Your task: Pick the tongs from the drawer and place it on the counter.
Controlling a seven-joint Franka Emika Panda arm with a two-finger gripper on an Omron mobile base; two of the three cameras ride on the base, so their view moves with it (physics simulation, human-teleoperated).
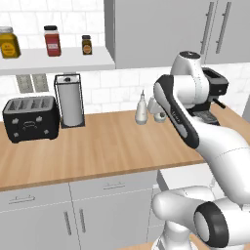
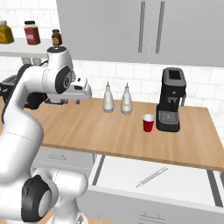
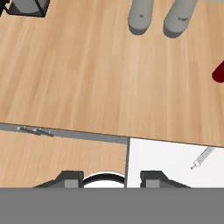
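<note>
The tongs [image 2: 152, 176] lie flat on the white floor of the pulled-out drawer [image 2: 188, 186], slanted, with nothing else around them, so they are free to be taken from above. The drawer stands open below the front edge of the wooden desk [image 2: 109, 131], which is why the utensil can be seen at all. In the hand view the tongs [image 3: 202, 158] sit off toward one side, not between the fingers [image 3: 155, 179], so the hand is not yet lined up with them.

The gripper [image 3: 111, 180] hangs high above the desk, looking straight down over its front edge; its fingers stand a little apart with nothing between them. It is held up there, I would guess, to survey the drawer before dropping in.

Further back on the desk stand two pale bottles [image 2: 117, 99], a red cup [image 2: 148, 123] and a black coffee machine [image 2: 171, 99], all well away from the broad bare stretch of wood nearer the front, which looks like the natural place to set the tongs.
</note>
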